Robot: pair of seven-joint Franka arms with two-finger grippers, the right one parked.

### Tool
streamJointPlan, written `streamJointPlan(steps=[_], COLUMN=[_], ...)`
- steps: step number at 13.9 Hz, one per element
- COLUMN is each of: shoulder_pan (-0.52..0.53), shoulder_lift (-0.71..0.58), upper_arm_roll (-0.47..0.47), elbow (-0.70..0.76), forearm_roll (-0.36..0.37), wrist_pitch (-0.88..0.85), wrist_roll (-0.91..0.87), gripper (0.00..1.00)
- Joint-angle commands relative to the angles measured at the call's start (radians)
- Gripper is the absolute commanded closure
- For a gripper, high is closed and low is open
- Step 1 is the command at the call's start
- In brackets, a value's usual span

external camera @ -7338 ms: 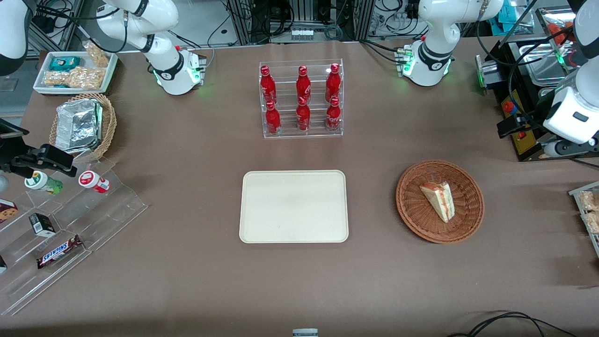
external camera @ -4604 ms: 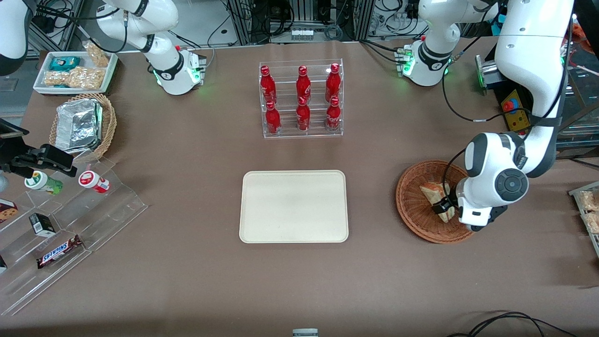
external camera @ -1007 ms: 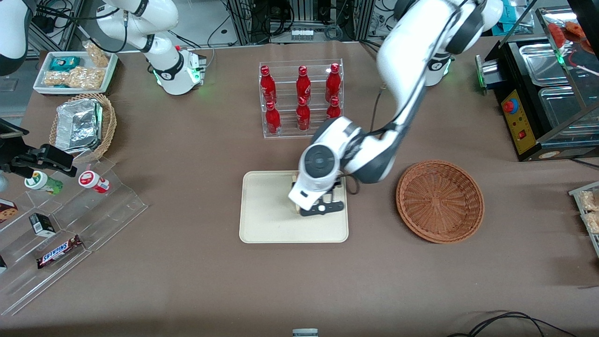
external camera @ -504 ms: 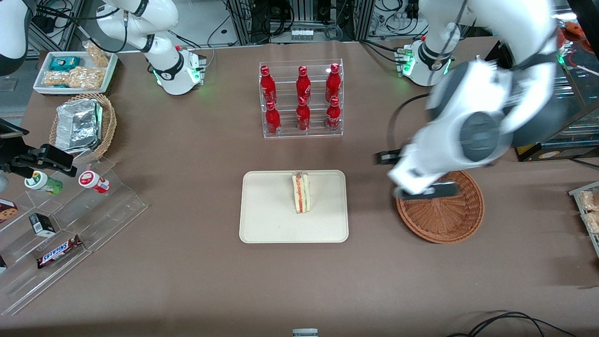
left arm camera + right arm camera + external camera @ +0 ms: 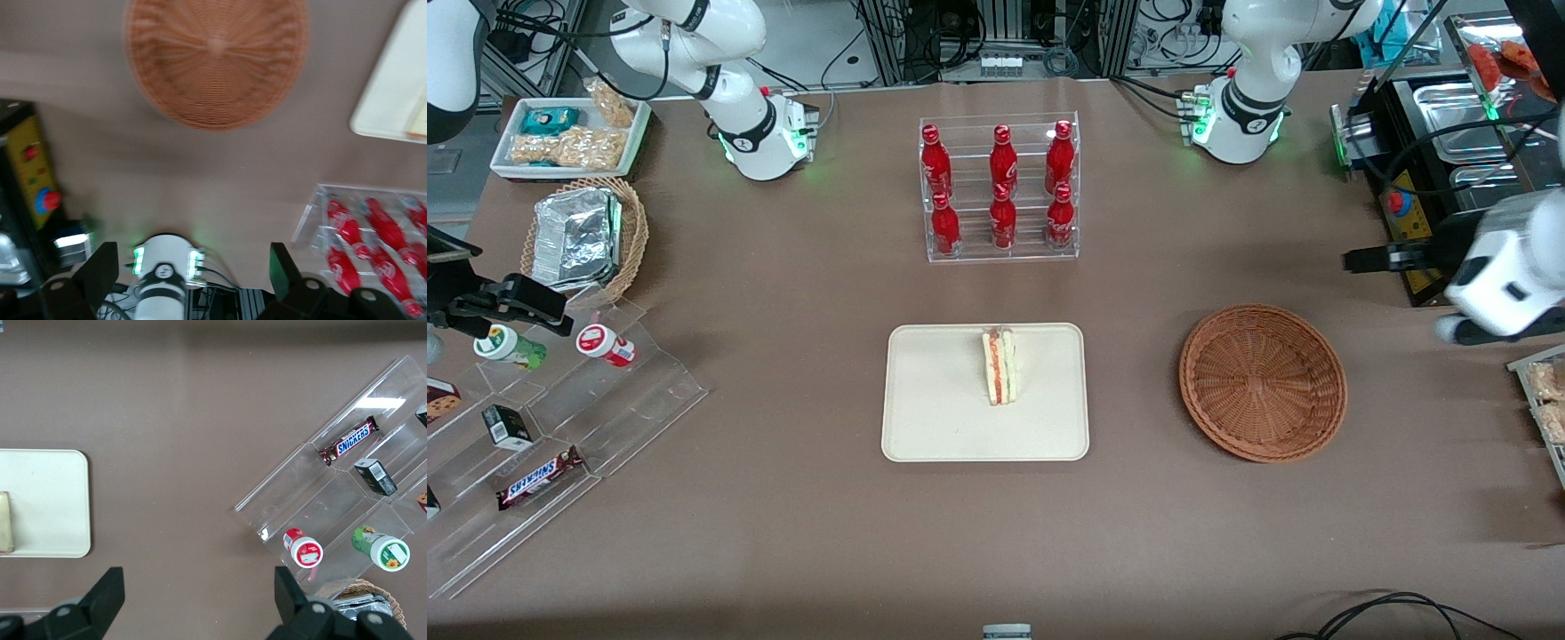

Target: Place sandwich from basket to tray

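Note:
The sandwich (image 5: pixel 1001 366) stands on its edge on the cream tray (image 5: pixel 934 418), near the tray's rim that is farther from the front camera. The reddish-brown basket (image 5: pixel 1263 382) sits beside the tray toward the working arm's end, with nothing in it. My gripper (image 5: pixel 193 267) is open with nothing between its fingers (image 5: pixel 100 270). Its white hand (image 5: pixel 1504 277) hangs high above the table's edge at the working arm's end, well apart from the basket. The left wrist view shows the basket (image 5: pixel 217 57) and a corner of the tray (image 5: pixel 393 93).
A clear rack of red bottles (image 5: pixel 1000 191) stands farther from the camera than the tray. A black control box (image 5: pixel 1409 222) is close to the hand. Toward the parked arm's end are acrylic steps with snacks (image 5: pixel 560 418), a foil-filled wicker basket (image 5: pixel 587 236) and a white snack tray (image 5: pixel 569 133).
The gripper let go of the sandwich on the tray, then swung up and away over the basket to the table's edge at the working arm's end. The sandwich has stayed put.

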Motion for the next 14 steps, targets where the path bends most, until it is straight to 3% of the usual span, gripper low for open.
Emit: streamJointPlan(steps=[1, 5, 10, 14], shoulder_pan=[-0.012, 0.011, 0.005, 0.004], shoulder_lift=[-0.052, -0.215, -0.226, -0.273], upper_arm_roll=[-0.014, -0.013, -0.022, -0.043], elbow=[-0.091, -0.348, -0.300, -0.293], forearm_roll=[0.081, 0.079, 0.074, 0.024], wrist_pitch=[0.020, 0.196, 0.205, 0.303], wrist_roll=[-0.030, -0.030, -0.018, -0.022], gripper=[0.00, 0.00, 0.00, 0.00])
